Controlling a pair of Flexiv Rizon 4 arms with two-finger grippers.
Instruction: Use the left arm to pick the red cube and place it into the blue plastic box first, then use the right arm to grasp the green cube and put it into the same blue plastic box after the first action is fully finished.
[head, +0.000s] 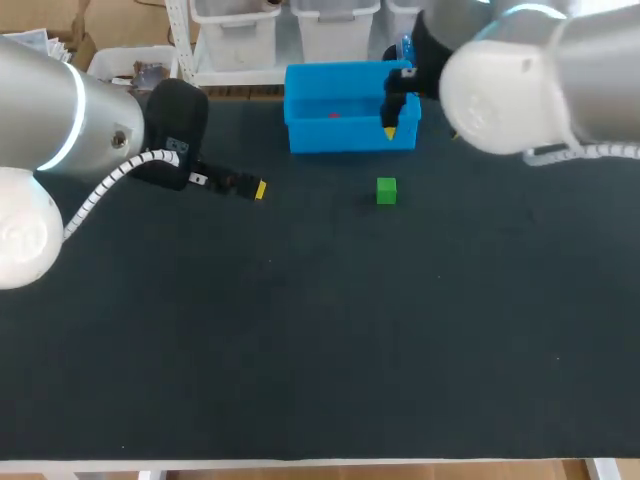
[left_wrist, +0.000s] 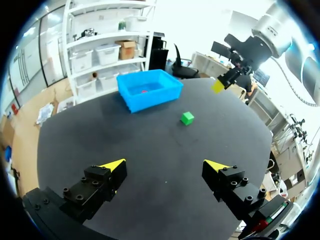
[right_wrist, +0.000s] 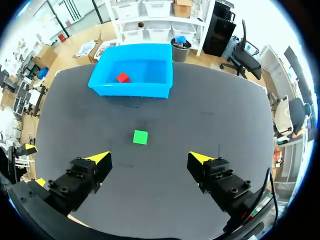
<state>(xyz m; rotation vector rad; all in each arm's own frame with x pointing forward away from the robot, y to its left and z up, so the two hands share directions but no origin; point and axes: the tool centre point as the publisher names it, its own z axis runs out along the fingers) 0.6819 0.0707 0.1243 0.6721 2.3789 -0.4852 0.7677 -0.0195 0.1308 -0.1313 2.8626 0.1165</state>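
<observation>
Two cubes show in these views. The red cube (right_wrist: 123, 77) lies on the floor of the blue plastic box (right_wrist: 150, 91), which stands at the far side of the dark bench (head: 320, 330). The green cube (head: 386, 190) sits alone on the bench in front of the box, toward its right end and apart from its wall.

The left end effector (left_wrist: 167, 166) hangs over bare bench on the left side, well apart from both the box and the green cube. Its fingers are spread wide with nothing between them. From its wrist camera, the box and the green cube lie far ahead.

The right end effector (right_wrist: 149, 158) is held above the bench near the right end of the box. In the head view its yellow tip shows against the box's front wall. Its fingers are also spread wide and hold nothing. From its wrist camera, the green cube lies just ahead of the gap between the fingers, untouched, and the box with the red cube stands farther beyond.
</observation>
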